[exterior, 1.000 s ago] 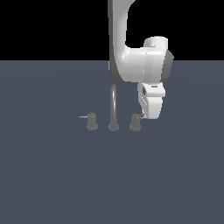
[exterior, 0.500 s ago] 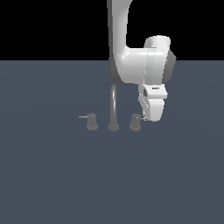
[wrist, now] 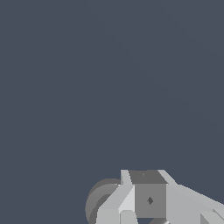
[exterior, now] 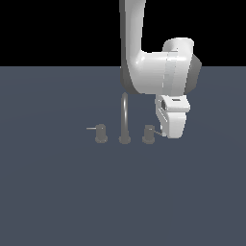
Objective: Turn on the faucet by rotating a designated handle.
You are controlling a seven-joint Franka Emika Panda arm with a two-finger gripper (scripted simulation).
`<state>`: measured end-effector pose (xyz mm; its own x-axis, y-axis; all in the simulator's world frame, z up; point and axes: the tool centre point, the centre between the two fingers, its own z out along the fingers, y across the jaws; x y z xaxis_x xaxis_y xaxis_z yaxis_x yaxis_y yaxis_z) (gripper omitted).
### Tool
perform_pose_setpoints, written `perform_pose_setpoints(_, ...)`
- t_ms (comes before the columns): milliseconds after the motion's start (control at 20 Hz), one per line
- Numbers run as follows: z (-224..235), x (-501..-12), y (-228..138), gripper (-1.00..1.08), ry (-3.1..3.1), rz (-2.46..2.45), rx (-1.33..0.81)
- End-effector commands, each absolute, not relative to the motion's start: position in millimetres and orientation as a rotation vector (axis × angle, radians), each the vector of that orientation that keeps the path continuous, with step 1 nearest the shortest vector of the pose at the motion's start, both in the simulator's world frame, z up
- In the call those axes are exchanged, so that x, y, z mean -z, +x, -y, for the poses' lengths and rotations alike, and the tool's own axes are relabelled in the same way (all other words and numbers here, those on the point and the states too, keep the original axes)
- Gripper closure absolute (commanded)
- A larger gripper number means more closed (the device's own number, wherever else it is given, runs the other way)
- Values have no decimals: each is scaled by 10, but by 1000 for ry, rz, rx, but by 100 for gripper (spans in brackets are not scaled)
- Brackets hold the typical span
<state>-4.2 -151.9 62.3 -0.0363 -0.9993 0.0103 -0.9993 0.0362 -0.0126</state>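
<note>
My gripper [exterior: 169,130] hung at centre-right beside the handle [exterior: 149,134]; jaw spread I couldn't tell. I risked slipping past its thin lever.

Spout [exterior: 125,115] and twin knob [exterior: 101,133] crowd handle [exterior: 149,134].

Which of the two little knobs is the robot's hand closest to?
The knob on the exterior view's right of the spout, beside the gripper; the other knob stands far off.

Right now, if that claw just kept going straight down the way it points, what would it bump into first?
Probably the handle's lever rod, which ends right beside the gripper; otherwise the floor just below. Depth is unclear from here.
</note>
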Motion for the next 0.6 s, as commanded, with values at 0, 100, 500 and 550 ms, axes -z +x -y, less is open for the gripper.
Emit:
perform_pose_setpoints(0, 1437, -624, -77, 108, -2185, -2255, 20)
perform_pose_setpoints(100, 1362, -625, -123, 108, -2187, -2254, 16)
perform_pose_setpoints(500, 1093, -628, -289, 108, -2194, -2249, 2)
perform_pose_setpoints(550, 1338, -625, -291, 108, -2159, -2290, 18)
